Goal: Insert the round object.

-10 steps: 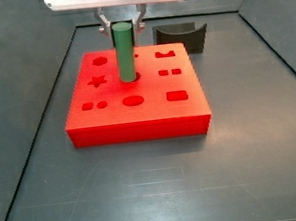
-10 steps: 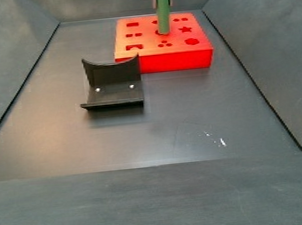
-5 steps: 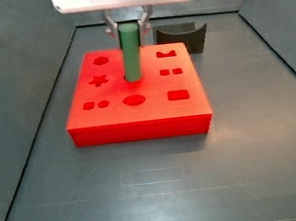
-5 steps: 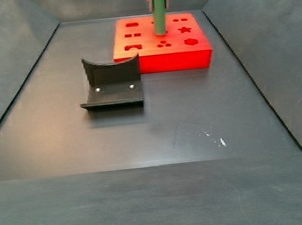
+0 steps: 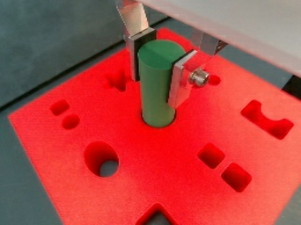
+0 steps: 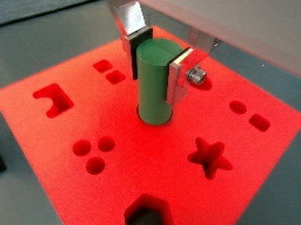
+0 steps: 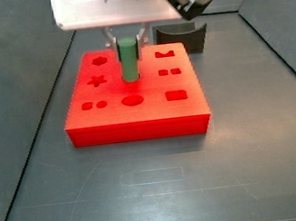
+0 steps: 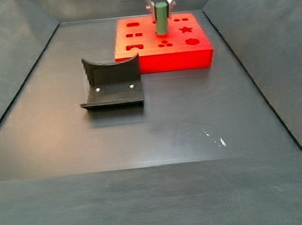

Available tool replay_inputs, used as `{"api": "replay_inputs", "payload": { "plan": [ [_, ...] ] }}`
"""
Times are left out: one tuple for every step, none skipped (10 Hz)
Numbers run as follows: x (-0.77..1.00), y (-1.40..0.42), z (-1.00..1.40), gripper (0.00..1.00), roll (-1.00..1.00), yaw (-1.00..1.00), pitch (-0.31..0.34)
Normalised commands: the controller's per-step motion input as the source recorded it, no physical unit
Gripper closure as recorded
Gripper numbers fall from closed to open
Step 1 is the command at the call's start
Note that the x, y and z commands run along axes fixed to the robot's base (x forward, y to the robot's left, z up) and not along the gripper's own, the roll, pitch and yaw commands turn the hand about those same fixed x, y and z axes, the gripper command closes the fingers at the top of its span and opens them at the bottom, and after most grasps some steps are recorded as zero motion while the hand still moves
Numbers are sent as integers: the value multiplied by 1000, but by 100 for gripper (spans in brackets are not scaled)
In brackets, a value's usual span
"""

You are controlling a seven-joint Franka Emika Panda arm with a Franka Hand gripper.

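The claw (image 5: 163,60) is hanging directly over the middle of the red block (image 5: 70,101), clenched on the round object (image 5: 157,83), a slim green peg. In both wrist views the silver finger plates are pressing on opposite sides of the peg's upper part, one finger (image 6: 178,72) flat against its flank, so the grasp is on the top while the lower length is standing free below the claw.

The peg's long axis is running straight down from the claw, upright with no lean that can be made out in a side view (image 7: 129,56). Its lower end is meeting the block's top face at a central spot, among the other cut-outs: a star recess (image 6: 212,156), a round hole (image 5: 104,158) and small square pockets are lying around it, each apart from the peg. In both wrist views the foot of the peg seems to be sitting inside a close-fitting opening rather than resting on the flat face, though how deep it reaches cannot be told.

Judging by this, the insertion is under way and the deciding relation is simple: peg beneath claw, axis in line with the hole, so the coming move probably calls for a straight downward push and then a release. Any sideways drift would likely wedge the peg against the foam wall.

The red block (image 8: 167,45) is lying on the dark surface (image 8: 170,143), with the dark grey curved block (image 8: 111,83) close to it.
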Motion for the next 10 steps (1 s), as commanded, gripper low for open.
{"api": "replay_inputs", "payload": {
  "plan": [
    [-80, 0, -806, 100, 57, 86, -229],
    [-71, 0, -791, 100, 59, 100, -234],
    [-31, 0, -740, 100, 63, 120, -254],
    [-9, 0, -637, 100, 101, 83, -293],
    [-57, -109, -531, 100, 250, 0, -269],
    [-80, -157, -580, 100, 331, 0, -174],
    [-131, -174, -560, 100, 321, 0, -97],
    [-134, -166, -420, 100, 363, 0, -70],
    [0, -109, 0, 100, 119, 0, -23],
    [0, 0, 0, 100, 0, 0, 0]
  ]
}}
